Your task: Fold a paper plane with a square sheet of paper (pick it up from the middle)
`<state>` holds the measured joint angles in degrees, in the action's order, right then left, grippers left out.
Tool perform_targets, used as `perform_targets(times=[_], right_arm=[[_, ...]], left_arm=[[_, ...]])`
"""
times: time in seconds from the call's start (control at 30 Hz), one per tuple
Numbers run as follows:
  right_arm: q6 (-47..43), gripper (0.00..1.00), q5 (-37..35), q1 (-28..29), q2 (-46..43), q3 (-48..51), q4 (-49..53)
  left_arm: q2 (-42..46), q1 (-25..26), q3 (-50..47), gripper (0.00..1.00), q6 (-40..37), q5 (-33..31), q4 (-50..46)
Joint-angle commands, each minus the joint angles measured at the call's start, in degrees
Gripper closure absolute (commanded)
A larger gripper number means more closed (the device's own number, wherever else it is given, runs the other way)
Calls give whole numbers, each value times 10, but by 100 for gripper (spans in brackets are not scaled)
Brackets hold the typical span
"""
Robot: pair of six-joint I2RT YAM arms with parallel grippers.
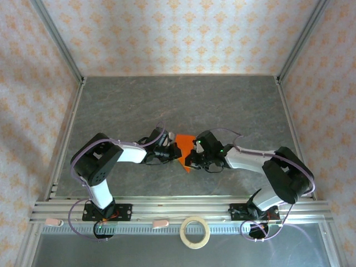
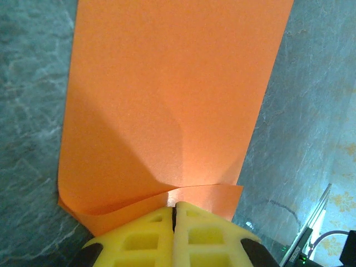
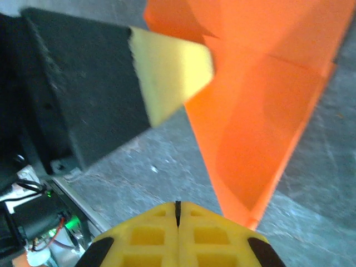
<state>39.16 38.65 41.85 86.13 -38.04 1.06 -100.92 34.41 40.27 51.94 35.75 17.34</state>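
Observation:
The orange paper (image 1: 186,149), folded into a pointed shape, lies on the grey table between my two grippers. My left gripper (image 1: 176,151) is shut, and its yellow fingertips (image 2: 189,210) rest on the paper's near edge, where a folded flap (image 2: 167,111) rises off the lower layer. From the right, my right gripper (image 1: 193,157) is shut with nothing between its fingers (image 3: 194,214). The paper's narrow end (image 3: 250,167) lies just to the right of them. In the right wrist view the left gripper's yellow pad (image 3: 172,72) touches the paper's upper part.
A pale tape ring (image 1: 195,232) lies on the front ledge beyond the aluminium rail (image 1: 183,210). Patterned walls and metal posts enclose the grey table (image 1: 183,105). Both arms (image 1: 100,161) (image 1: 278,169) reach in toward the centre.

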Motion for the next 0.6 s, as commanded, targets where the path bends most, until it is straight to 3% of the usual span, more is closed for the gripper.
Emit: perform_targets(times=[0.0, 0.2, 0.57], right_arm=[[31, 98, -28, 10, 39, -19, -38], [31, 98, -56, 17, 79, -5, -40], [43, 97, -17, 22, -38, 136, -41]], left_arm=[[-15, -2, -13, 100, -11, -22, -25], [-15, -2, -14, 100, -10, -25, -24], [-21, -2, -20, 100, -1, -40, -26]])
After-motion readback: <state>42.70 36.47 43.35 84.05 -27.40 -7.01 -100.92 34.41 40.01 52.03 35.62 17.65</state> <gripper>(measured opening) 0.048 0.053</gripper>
